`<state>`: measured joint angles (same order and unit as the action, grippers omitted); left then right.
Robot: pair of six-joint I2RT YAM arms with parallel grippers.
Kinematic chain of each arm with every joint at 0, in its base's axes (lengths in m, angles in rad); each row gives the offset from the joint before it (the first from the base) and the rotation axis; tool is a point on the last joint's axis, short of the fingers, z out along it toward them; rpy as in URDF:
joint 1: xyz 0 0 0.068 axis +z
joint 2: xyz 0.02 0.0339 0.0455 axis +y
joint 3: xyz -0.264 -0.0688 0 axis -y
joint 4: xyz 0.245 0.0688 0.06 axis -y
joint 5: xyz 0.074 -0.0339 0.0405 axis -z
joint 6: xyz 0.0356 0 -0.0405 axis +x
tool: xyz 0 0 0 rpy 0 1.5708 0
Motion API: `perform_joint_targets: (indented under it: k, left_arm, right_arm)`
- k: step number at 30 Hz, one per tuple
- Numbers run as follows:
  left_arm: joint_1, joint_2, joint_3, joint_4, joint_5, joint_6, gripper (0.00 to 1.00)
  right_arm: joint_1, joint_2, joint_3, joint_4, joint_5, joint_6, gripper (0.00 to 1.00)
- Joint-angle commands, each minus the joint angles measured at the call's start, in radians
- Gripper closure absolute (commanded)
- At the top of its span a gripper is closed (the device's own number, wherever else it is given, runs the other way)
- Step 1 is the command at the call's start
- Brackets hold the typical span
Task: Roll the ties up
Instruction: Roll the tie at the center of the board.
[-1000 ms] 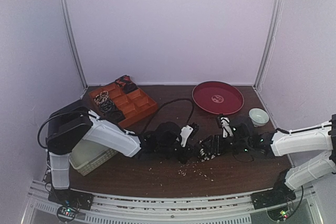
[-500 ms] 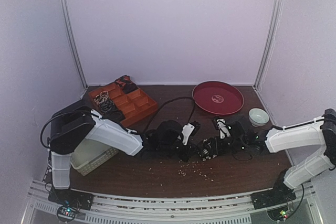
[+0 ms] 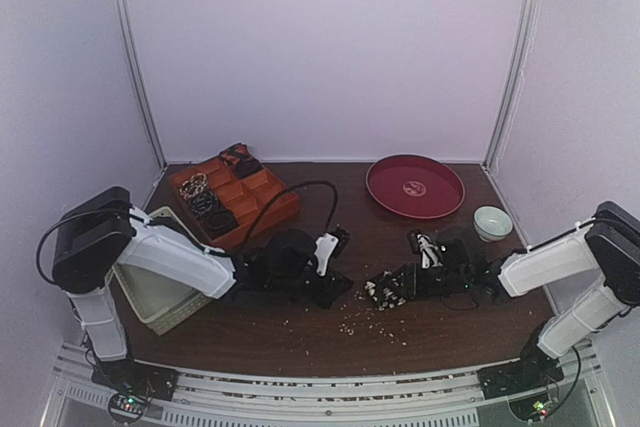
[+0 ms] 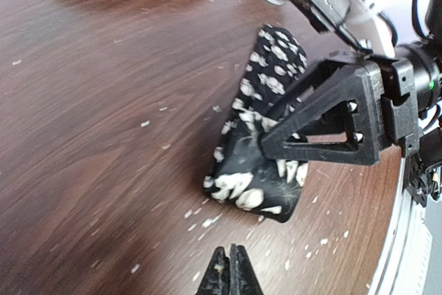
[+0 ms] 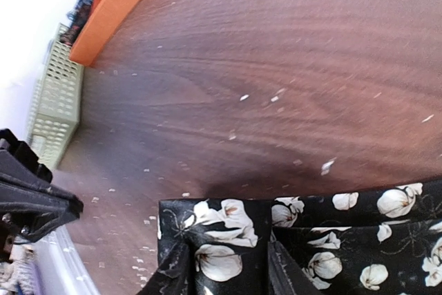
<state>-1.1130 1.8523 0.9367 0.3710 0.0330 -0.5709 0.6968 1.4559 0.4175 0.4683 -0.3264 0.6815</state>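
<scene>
A folded black tie with white flowers (image 3: 383,292) lies at the table's middle. My right gripper (image 3: 398,285) is shut on it from the right. In the right wrist view the tie (image 5: 228,240) fills the gap between the two fingers (image 5: 286,274). The left wrist view shows the tie (image 4: 259,170) bunched under the right gripper's triangular black finger (image 4: 331,119). My left gripper (image 4: 230,271) is shut with nothing in it, a short way left of the tie and apart from it (image 3: 336,292). More coiled ties (image 3: 205,199) sit in the orange tray.
The orange compartmented tray (image 3: 262,199) stands at the back left, with a white slatted basket (image 3: 165,297) nearer the front. At the back right are a red plate (image 3: 415,187) and a small white bowl (image 3: 492,222). Pale crumbs (image 3: 365,322) dot the wood.
My left arm has drawn back to the left, away from the tie. The right gripper's fingers have closed in on the tie, which stays in place.
</scene>
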Motion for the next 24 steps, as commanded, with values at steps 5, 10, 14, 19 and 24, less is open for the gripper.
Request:
perform_joint_targets:
  k: [5,10,14,19,24]
  left_arm:
    - [0.005,-0.202,-0.257,0.116,-0.029,-0.006,0.81]
    - [-0.012,-0.236,-0.322,0.184,0.007,0.067,0.55]
    - [-0.053,-0.211,-0.303,0.223,0.022,0.153,0.41]
    - [-0.09,-0.126,-0.228,0.225,0.069,0.259,0.24]
    - [-0.096,-0.029,-0.119,0.149,0.084,0.339,0.22]
  right_arm:
    - [0.14,0.094,-0.057,0.283,0.003,0.323,0.64]
    - [0.189,0.122,-0.055,0.35,0.034,0.424,0.64]
    - [0.199,0.085,-0.061,0.296,0.06,0.436,0.63]
    - [0.202,0.039,-0.084,0.254,0.087,0.429,0.62]
    - [0.204,0.04,-0.107,0.268,0.075,0.429,0.62]
